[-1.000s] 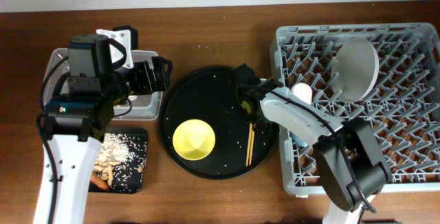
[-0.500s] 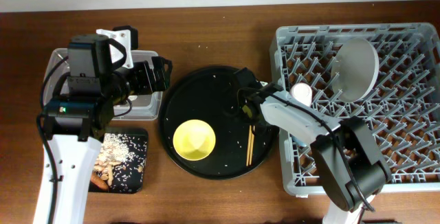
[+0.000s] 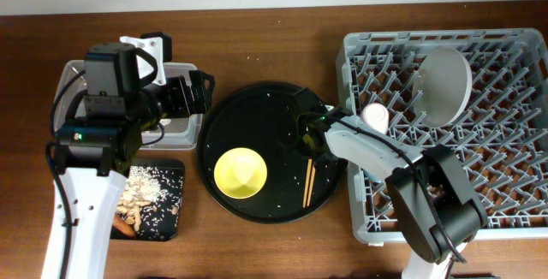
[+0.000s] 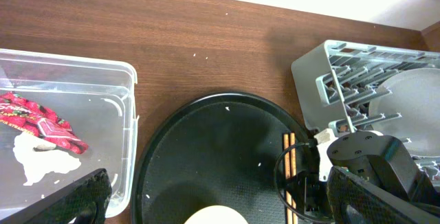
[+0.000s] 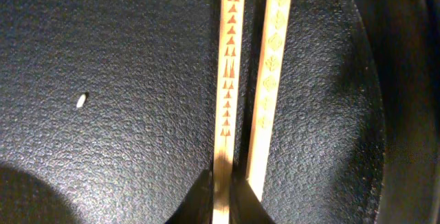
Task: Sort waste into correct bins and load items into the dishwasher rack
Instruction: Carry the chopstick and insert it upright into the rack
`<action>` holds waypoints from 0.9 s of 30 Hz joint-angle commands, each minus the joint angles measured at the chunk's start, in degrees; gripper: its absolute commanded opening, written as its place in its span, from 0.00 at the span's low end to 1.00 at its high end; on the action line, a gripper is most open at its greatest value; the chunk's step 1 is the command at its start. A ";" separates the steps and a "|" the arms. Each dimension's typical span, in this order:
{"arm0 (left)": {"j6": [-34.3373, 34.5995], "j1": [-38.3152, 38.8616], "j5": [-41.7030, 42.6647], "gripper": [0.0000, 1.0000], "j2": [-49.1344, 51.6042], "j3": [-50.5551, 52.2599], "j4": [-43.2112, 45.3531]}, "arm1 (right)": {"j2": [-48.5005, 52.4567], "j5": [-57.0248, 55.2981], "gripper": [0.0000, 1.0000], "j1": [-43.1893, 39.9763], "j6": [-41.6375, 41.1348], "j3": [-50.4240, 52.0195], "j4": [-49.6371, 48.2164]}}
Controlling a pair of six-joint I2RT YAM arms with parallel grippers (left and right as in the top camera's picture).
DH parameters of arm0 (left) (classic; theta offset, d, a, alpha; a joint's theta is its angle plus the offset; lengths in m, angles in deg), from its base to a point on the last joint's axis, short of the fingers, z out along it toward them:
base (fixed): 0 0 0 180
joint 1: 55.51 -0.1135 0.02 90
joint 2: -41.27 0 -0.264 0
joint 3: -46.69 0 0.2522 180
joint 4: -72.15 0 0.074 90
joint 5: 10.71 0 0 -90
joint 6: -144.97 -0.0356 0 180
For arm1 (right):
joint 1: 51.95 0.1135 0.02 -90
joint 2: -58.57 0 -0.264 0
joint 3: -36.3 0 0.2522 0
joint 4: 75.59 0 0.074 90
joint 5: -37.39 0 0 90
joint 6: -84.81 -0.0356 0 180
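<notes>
My right gripper (image 3: 309, 133) is low over the round black tray and shut on one of the two wooden chopsticks (image 5: 225, 80). The other chopstick (image 5: 269, 80) lies right beside it, outside the jaws. Both chopsticks show on the tray in the overhead view (image 3: 308, 182). The yellow bowl (image 3: 241, 174) sits on the tray's front left. My left gripper (image 4: 220, 210) is open and empty, hovering at the clear tub (image 4: 103, 107), which holds the red wrapper (image 4: 41, 117) and white tissue (image 4: 31, 161). The grey rack (image 3: 505, 193) holds the pale plate (image 3: 445, 86) on edge and a pink cup (image 3: 375, 116).
The round black tray (image 3: 257, 116) lies between the tub and the rack. The small black tray (image 3: 174, 175) at front left holds beige scraps and an orange piece. White crumbs dot the round tray. My right arm lies across the rack's left edge.
My right gripper has moved a little toward the front along the chopsticks and lower onto the tray. The left arm has not moved.
</notes>
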 commanded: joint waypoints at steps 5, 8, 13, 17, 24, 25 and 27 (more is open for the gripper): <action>-0.74 -0.26 -0.37 0.99 0.20 -0.26 0.04 | 0.59 1.20 0.04 0.33 0.15 0.81 1.18; -0.74 -0.24 -0.37 0.99 0.20 -0.26 0.04 | -1.40 5.46 0.04 0.33 8.15 -4.20 3.37; -0.74 -0.26 -0.37 0.99 0.20 -0.26 0.04 | -6.38 5.88 0.04 -0.79 18.95 -16.33 18.29; -0.74 -0.26 -0.37 0.99 0.20 -0.26 0.04 | -9.46 4.74 0.04 -7.65 30.27 -22.67 31.91; -0.74 -0.26 -0.37 0.99 0.20 -0.26 0.04 | -10.10 -5.16 0.04 -22.73 36.28 -22.84 37.05; -0.74 -0.26 -0.37 0.99 0.20 -0.26 0.04 | -10.10 -7.04 0.04 -24.37 37.64 -22.84 36.85; -0.72 -0.26 -0.37 0.99 0.20 -0.26 0.04 | -10.10 -7.04 0.04 -26.49 40.28 -22.84 35.43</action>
